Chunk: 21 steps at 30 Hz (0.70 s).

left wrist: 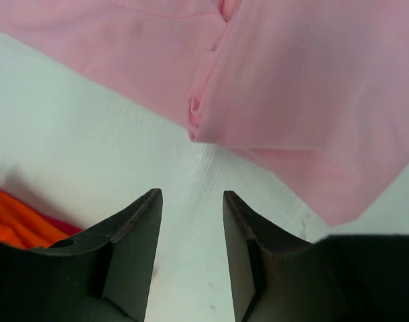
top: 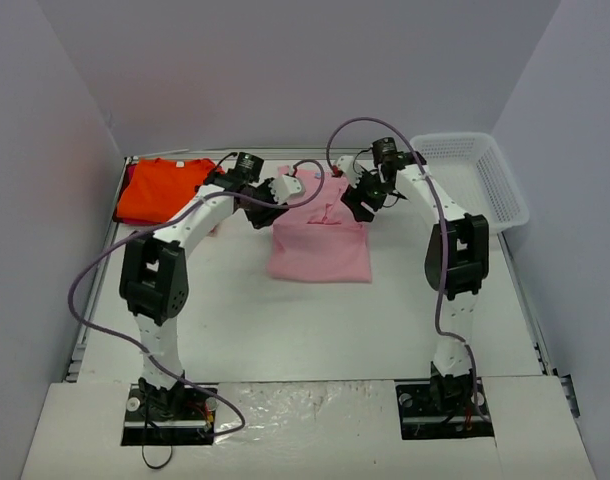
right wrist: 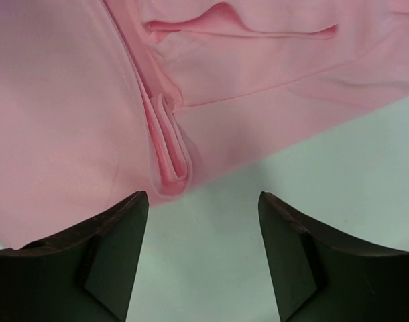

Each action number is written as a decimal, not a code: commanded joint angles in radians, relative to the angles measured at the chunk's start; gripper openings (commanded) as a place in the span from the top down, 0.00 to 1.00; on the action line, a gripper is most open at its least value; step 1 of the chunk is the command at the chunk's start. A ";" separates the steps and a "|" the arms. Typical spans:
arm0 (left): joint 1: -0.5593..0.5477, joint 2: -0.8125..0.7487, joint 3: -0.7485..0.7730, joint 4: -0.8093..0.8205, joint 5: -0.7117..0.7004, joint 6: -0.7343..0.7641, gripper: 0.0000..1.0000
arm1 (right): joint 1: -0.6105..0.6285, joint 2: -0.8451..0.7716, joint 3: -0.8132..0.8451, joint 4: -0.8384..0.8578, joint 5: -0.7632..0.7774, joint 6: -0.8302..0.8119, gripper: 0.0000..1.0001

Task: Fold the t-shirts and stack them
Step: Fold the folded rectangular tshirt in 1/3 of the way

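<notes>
My left jaws stand partly apart with nothing between them, only bare desk (left wrist: 90, 154) showing in the gap. Just past their tips lies a folded edge of the pink t-shirt (left wrist: 312, 100), close to the jaws but not gripped. My right jaws are spread wider and are also empty. A narrow pleated fold of the pink cloth ends just ahead of them, nearer the left finger (right wrist: 117, 248).

From above, both wrists hover over the far end of the pink t-shirt, one at each upper corner. The shirt lies flat on the desk between the two arms, around the middle and towards the back, folded into a rough rectangle with some looser cloth bunched at its far end. The orange t-shirt (top: 160, 190) lies in the far left corner, beside my left arm and apart from the pink one. A white mesh basket (top: 505, 195) sits at the far right edge.
</notes>
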 commanded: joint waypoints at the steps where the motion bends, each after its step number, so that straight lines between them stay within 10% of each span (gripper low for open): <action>1: -0.003 -0.185 -0.060 0.041 0.011 -0.044 0.60 | -0.007 -0.197 -0.038 0.036 0.018 0.065 0.37; 11: -0.149 -0.530 -0.595 0.254 -0.094 0.027 0.60 | -0.007 -0.476 -0.419 0.039 -0.063 0.091 0.35; 21: -0.319 -0.533 -0.845 0.528 -0.286 0.084 0.59 | -0.007 -0.570 -0.641 0.051 -0.089 0.131 0.35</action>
